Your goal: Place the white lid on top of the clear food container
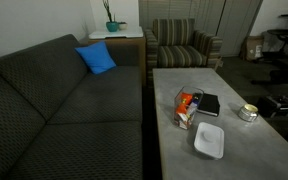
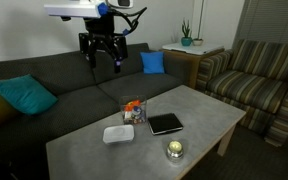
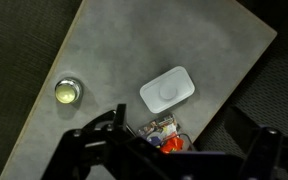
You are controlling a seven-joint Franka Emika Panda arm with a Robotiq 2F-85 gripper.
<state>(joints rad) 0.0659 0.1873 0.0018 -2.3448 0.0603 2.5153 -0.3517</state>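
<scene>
Sitting nearest the camera in an exterior view, a small round shiny tin rested close to the front edge of the grey, matte, rectangular counter. The wrist view showed a pale yellow fill inside its metal rim. Behind it and to one side lay the white lid, a flat rounded rectangle of smooth plastic with a raised rim. It rested flat on the counter surface, not on the tub. A thin black book-like rectangle lay flat near the middle of the counter, just beside the tub.

Next came the clear food container, a small transparent plastic tub standing upright just beside the lid, with a narrow gap between them. Orange and red contents showed through its walls, though what they were could not be told. In the wrist view the tub was partly hidden behind dark end effector parts.

Beyond the counter stretched a dark grey sofa of coarse woven fabric, carrying a teal cushion at one end and a blue cushion at the other. High above the sofa seat hung the end effector, its fingers spread wide and gripping nothing, well apart from lid and tub. Farthest off stood a striped armchair and a green potted plant on a side table.
</scene>
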